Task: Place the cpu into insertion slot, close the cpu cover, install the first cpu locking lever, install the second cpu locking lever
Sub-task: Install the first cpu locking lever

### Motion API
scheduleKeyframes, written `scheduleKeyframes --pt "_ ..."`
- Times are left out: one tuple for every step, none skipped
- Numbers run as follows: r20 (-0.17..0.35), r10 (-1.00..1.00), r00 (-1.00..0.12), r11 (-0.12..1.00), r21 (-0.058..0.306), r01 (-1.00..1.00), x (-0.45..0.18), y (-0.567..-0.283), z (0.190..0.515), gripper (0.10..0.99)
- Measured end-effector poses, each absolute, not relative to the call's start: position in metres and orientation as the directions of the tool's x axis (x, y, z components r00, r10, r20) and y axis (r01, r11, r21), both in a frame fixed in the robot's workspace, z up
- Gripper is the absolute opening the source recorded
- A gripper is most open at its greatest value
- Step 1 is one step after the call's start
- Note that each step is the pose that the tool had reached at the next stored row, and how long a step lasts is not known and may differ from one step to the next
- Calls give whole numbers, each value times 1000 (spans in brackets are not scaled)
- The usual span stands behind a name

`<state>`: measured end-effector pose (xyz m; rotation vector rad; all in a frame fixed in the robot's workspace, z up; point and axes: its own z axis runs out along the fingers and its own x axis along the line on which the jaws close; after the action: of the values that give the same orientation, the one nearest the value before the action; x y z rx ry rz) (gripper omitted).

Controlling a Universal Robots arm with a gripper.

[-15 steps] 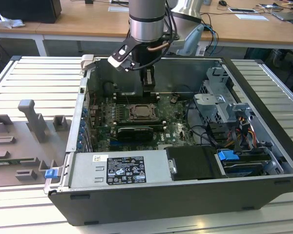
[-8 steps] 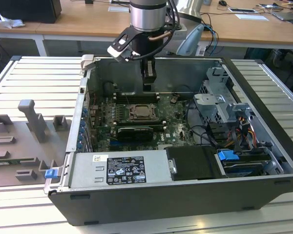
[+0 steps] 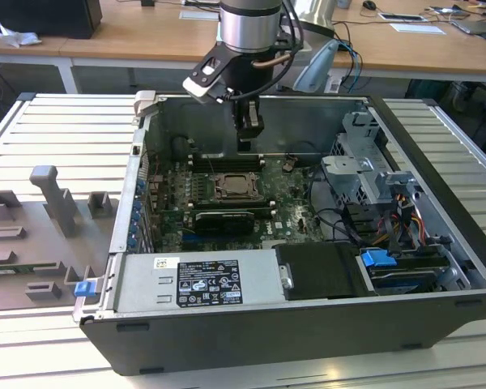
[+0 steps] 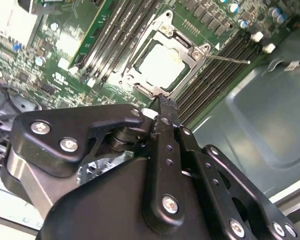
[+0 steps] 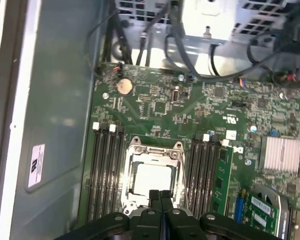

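You've got the cpu [image 5: 151, 179] seated in the insertion slot [image 3: 221, 191] inside the open computer case [image 3: 308, 340], cpu cover [image 5: 153, 149] flat around it; your gripper [image 3: 245, 144], fingers pressed together, hangs at the slot's 12 o'clock in the exterior view

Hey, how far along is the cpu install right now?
Looks done: the cpu is seated, with the cover lying flat over it. In hand: nothing; the claw is shut and hangs close over the cover's edge. Left: the levers. In the second wrist view one thin lever juts out over the memory slots, apparently unlatched. I cannot tell about the other.
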<state>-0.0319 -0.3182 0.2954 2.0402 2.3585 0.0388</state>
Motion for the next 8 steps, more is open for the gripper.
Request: scheduleKeyframes --pt "-1 987 -159 159 34 987 -32 -318 295 106" --pt "-1 985 -172 172 34 985 -32 -318 295 106" --pt "-1 983 -186 186 34 982 -32 -318 295 106" --pt "-1 979 -205 205 34 978 -32 -318 295 106" --pt "-1 975 -224 224 34 974 -32 -318 295 106" --pt "-1 971 -240 240 34 970 -32 -318 295 106" --pt "-1 967 -253 253 34 967 -32 -318 295 106" --pt "-1 957 -290 289 34 957 -32 -318 295 106"
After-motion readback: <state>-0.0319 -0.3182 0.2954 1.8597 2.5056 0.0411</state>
